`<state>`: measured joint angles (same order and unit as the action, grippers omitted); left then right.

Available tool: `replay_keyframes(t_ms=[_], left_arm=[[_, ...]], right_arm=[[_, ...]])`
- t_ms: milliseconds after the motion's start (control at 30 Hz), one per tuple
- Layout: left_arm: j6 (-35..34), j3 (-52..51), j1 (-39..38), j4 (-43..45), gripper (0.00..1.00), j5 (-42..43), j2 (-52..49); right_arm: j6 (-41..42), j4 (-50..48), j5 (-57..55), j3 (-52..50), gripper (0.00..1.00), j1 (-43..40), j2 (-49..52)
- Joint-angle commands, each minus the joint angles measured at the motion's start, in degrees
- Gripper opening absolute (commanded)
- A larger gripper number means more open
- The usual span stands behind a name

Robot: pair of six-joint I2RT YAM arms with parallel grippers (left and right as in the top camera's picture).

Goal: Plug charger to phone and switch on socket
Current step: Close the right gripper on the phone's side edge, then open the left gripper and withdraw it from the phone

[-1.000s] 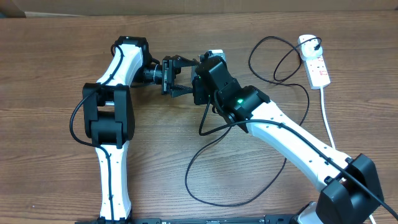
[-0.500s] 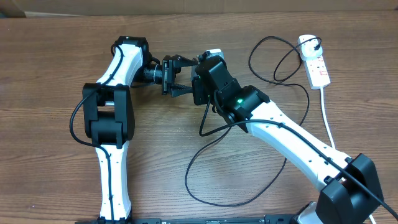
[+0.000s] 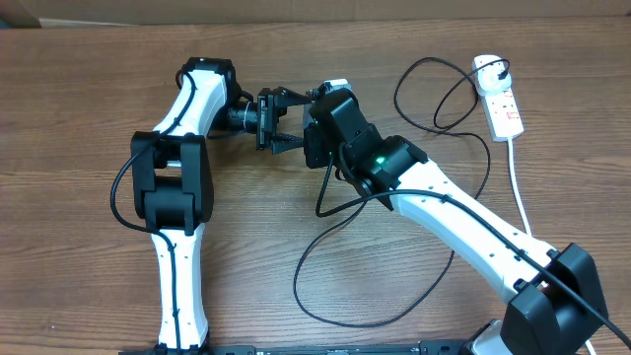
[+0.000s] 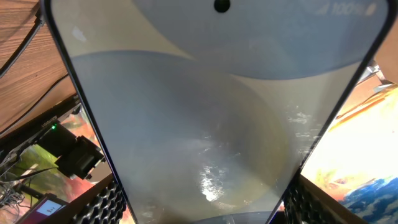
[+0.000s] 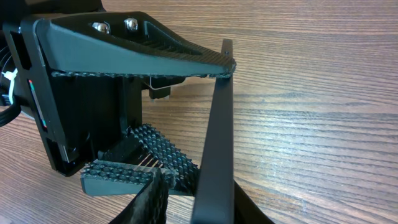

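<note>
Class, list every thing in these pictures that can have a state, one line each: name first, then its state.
left tool, shut on the phone.
phone, held by its long edges, screen lit.
right tool, close against the phone; jaws partly open, whether moving, cannot tell.
charger, in loose loops; connector tip hidden.
socket, lying flat, cable running into its far end; switch too small to read.

A brown wood-grain table (image 3: 79, 247) fills the overhead frame, with a pale tan strip (image 3: 246, 7) along its top edge.
</note>
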<state>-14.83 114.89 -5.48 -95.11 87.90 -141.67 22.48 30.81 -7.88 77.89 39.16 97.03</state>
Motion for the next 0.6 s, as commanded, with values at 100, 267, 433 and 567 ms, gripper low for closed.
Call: replay_keyframes(t_ms=[100,267,433,567], left_arm=[[0.1,0.3,0.0,0.0,0.64,2.6,0.0],[0.1,0.3,0.0,0.1,0.67,2.5,0.0],[0.5,0.3,0.0,0.9,0.7,2.5,0.0],[1.6,0.3,0.0,1.4,0.72,2.6,0.0]], right_arm=[[0.0,-0.3,-0.7,1.0,0.22,0.3,0.2],[0.2,-0.3,-0.7,1.0,0.15,0.3,0.2],[0.3,-0.3,-0.7,1.0,0.07,0.3,0.2],[2.9,-0.3,-3.0,1.0,0.04,0.3,0.2]])
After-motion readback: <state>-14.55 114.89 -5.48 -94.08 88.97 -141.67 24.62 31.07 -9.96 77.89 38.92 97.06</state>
